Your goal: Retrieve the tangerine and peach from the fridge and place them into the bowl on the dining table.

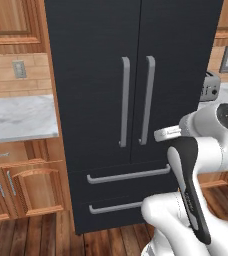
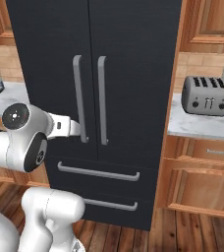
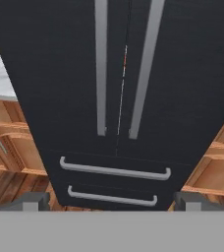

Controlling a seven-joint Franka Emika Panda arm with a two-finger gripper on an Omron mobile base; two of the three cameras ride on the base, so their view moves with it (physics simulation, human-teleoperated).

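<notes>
A: Straight ahead of the jaws, what is faced?

B: The fridge (image 3: 119, 88) is faced, both doors shut; its 2 long bar handles (image 3: 101, 69) run lengthwise along the seam, 1 to each side of the jaws' centre line, well apart from the tips; 2 drawers lie below.

A: How is the gripper (image 3: 112, 201) set?

B: The jaws are spread wide, nothing between them; tangerine and peach are judged to be behind the doors, so a handle must be reached first; neither handle is clearly nearer.
</notes>
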